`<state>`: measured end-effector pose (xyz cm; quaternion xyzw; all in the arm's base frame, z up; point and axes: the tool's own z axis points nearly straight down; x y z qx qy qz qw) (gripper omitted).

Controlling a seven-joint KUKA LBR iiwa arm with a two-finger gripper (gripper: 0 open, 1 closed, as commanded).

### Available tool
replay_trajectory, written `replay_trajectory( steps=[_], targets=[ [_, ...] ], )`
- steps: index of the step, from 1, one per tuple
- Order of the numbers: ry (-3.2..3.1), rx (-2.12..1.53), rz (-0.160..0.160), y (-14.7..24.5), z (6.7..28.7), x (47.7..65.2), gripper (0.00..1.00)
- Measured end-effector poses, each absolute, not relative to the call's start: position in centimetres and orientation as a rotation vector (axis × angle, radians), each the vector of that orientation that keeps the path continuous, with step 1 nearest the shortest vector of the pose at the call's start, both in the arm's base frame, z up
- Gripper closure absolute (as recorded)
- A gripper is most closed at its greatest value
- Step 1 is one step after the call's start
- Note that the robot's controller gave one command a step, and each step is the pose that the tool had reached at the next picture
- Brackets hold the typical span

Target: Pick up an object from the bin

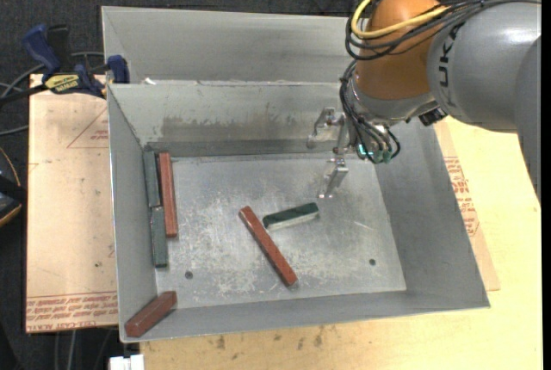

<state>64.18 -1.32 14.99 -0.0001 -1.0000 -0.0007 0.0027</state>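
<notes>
Item nearest the gripper: a dark green flat bar (pixel 290 216), lying flat on the bin floor a little right of centre. It runs nearly left to right, with its right end slightly farther back. Its left end meets, or all but meets, the upper part of a reddish-brown bar (pixel 269 246); contact cannot be confirmed. That bar lies diagonally, from mid-floor toward the front right.

The gripper (pixel 331 186) stands over the floor just behind and to the right of the green bar's right end, close to it. Nothing is seen held in it. Whether the jaws are open or closed cannot be told from this angle. Above it sit the orange wrist cover (pixel 392 50), looped yellow cables (pixel 372 9) and the grey arm (pixel 499 58), coming in from the right over the bin's back right corner.

Well apart, along the left wall of the grey metal bin (pixel 258 114), three bars lie lengthwise, front to back:
- a second reddish-brown bar (pixel 168 196);
- a dark green bar (pixel 151 177) just beside it, against the wall;
- a further dark bar (pixel 158 241), nearer the front.

At the front left corner, a short reddish-brown block (pixel 151 313) rests tilted by the rim.
</notes>
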Motion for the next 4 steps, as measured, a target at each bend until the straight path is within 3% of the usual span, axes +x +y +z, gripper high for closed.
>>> replay_trajectory(
  steps=[1,2,3,4],
  targets=[
    [-3.143,0.000,-0.002,-1.3,15.4,64.4,0.00],
    [-3.155,0.038,-0.004,0.2,7.8,61.4,1.00],
    [-3.155,0.038,-0.004,0.2,7.8,61.4,1.00],
    [-3.150,0.030,-0.001,-0.1,23.2,63.2,1.00]
  ],
)
